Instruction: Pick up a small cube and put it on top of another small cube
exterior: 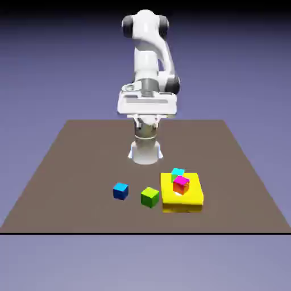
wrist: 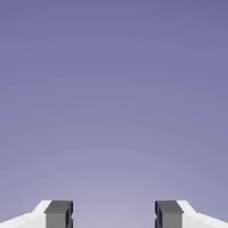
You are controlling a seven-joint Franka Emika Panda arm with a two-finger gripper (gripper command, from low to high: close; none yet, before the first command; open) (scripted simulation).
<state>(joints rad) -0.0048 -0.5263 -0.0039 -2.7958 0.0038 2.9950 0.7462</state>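
While the blue cube (exterior: 120,191) sits on the table (exterior: 85,170) at the green cube's (exterior: 150,197) nine o'clock, a sideways bump could knock one into the other. Farther back, the end effector (wrist: 114,214) hangs wide and empty; poor aim might tip its target.

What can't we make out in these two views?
- Underside of the teal cube: exterior view, magenta-topped cube in front.
- Far faces of the blue cube and green cube: exterior view, turned away.
- Any cube: hand view, outside its frame.
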